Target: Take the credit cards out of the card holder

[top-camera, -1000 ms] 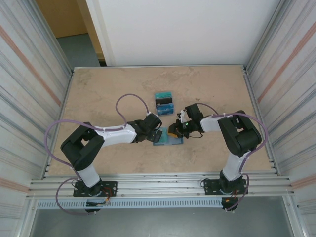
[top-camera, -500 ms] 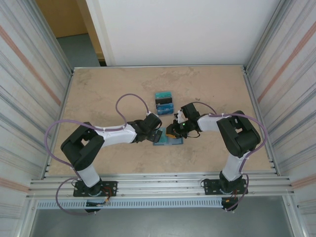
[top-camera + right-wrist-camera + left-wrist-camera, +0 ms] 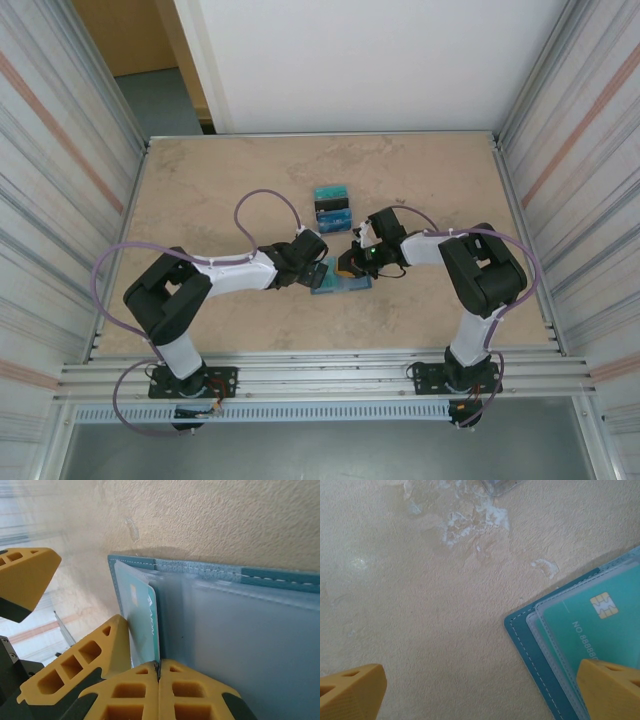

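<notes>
1. Beige, stone-patterned table (image 3: 200, 200) sits between ribbed metal side walls (image 3: 60, 150), with a white panel (image 3: 380, 60) at the far end. My two arms meet near its middle.
2. The card holder (image 3: 350, 287) lies opened flat on the table with its pale inner pockets facing up, directly under the spot where both my grippers converge.
3. My left gripper (image 3: 322, 273) reaches in at the holder's left end. In the left wrist view its fingers (image 3: 351, 692) are spread wide: one is over bare table and the other is over the holder's (image 3: 530, 645) corner. I cannot tell whether that finger presses down.
4. A teal card (image 3: 580, 625) sits in the clear pocket at that corner, with its gold chip (image 3: 603, 605) and a printed number showing.
5. My right gripper (image 3: 349, 266) comes in from the other side, low over the holder. In the right wrist view its pads (image 3: 195, 695) are pressed together, and the teal card's (image 3: 142, 625) edge runs straight into the seam between them — I am pinching that card. It stands partly out of its pocket.
6. Other credit cards (image 3: 332, 207) lie in a small overlapping cluster on the table just beyond the holder's far side — teal, black and blue.
</notes>
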You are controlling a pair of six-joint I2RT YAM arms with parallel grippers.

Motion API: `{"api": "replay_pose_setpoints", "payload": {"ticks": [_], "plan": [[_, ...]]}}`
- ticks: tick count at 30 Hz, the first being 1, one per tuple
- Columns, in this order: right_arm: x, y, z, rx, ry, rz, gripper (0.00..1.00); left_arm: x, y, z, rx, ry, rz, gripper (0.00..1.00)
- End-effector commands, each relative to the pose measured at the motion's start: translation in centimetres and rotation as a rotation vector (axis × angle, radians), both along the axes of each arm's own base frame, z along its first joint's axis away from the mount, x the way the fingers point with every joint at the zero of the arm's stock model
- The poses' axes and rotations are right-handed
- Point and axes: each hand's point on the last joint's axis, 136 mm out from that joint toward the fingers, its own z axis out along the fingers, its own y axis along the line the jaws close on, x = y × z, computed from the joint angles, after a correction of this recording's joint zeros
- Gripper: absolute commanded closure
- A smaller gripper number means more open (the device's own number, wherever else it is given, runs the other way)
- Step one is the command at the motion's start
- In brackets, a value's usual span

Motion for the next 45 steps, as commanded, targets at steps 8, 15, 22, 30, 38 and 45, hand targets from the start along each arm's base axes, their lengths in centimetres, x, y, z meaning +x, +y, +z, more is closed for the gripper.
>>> {"api": "replay_pose_setpoints", "payload": {"ticks": [8,15,22,30,38,45], "plan": [[0.1,-1.7,0.2,-0.002,0.008,-0.030,1.00,-0.7,0.9,-1.6,0.078,0.044,-0.005,0.02],[0.2,-2.7,0.5,-0.031,-0.001,-0.037,1.00,-0.7,1.1,-1.8,0.090,0.042,-0.006,0.01],[0.3,-3.0,1.0,-0.036,-0.013,-0.041,1.00,-0.3,0.7,-1.1,0.088,0.021,-0.020,0.01],[0.4,-3.1,1.5,-0.041,-0.024,-0.045,1.00,1.1,-0.4,1.6,0.061,-0.048,-0.046,0.01],[0.3,-3.2,1.5,-0.048,-0.021,-0.046,1.00,1.5,-2.2,2.6,-0.003,-0.057,-0.079,0.01],[0.3,-3.1,1.5,-0.042,-0.018,-0.047,1.00,0.7,-3.2,1.1,0.006,-0.021,-0.118,0.01]]}}
